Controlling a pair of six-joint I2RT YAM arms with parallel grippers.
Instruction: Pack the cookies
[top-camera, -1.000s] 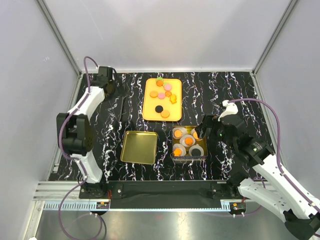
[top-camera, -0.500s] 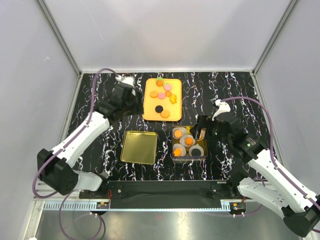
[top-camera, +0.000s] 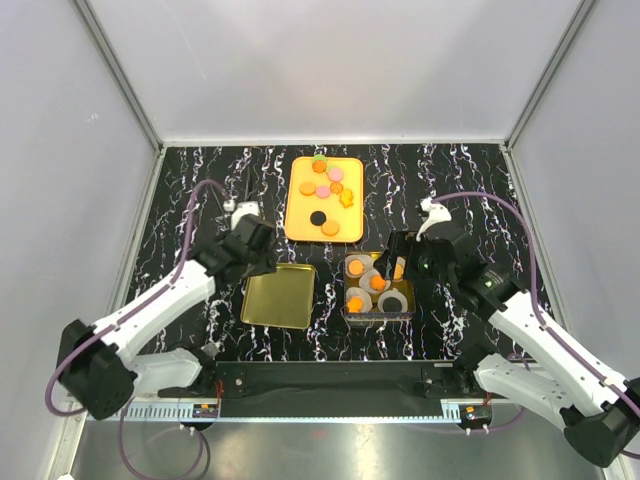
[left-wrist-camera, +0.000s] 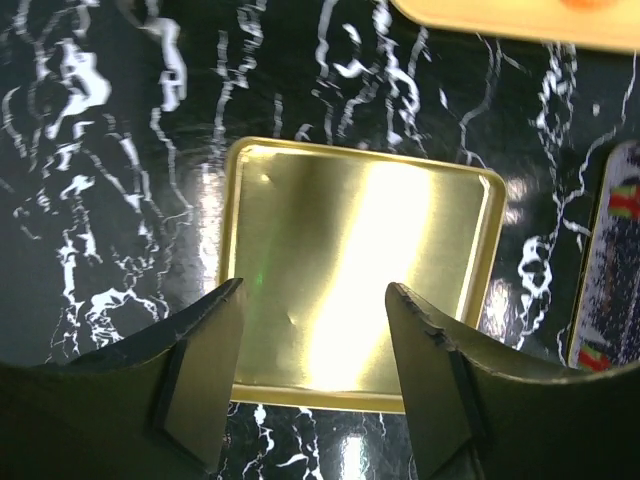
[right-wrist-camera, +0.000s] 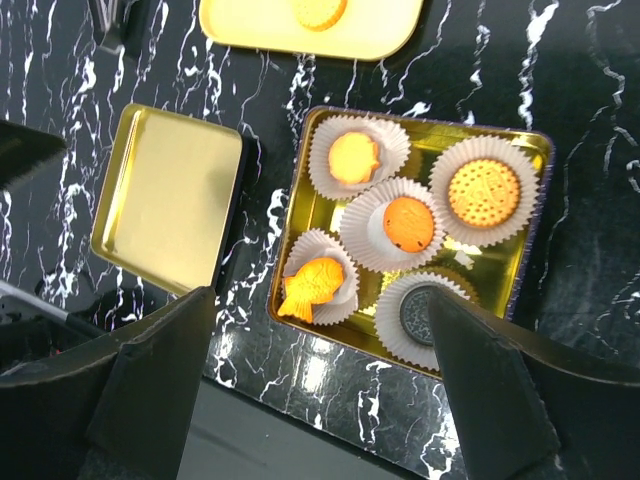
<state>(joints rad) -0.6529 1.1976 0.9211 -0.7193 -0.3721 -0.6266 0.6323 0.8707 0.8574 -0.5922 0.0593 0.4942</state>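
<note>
**Top external: cookies split between tray and tin**

Loose cookies lie on the orange tray far back on the desk; others sit in paper cups inside the tin. They look light, stiff and brittle, so pinch gently across the edges.

Left wrist: the left fingers are spread wide and empty over the gold lid; the tray is cut off.

Right wrist: the right fingers are wide apart and empty above the tin; a sixth cup is hard to make out.

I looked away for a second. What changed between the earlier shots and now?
The left gripper swung from the far left corner, past the yellow tray, to hover open over the gold lid. The right gripper edged slightly left above the cookie tin, open. Nothing was gripped or released; the cookies, tray, lid and tin stayed put.
</note>
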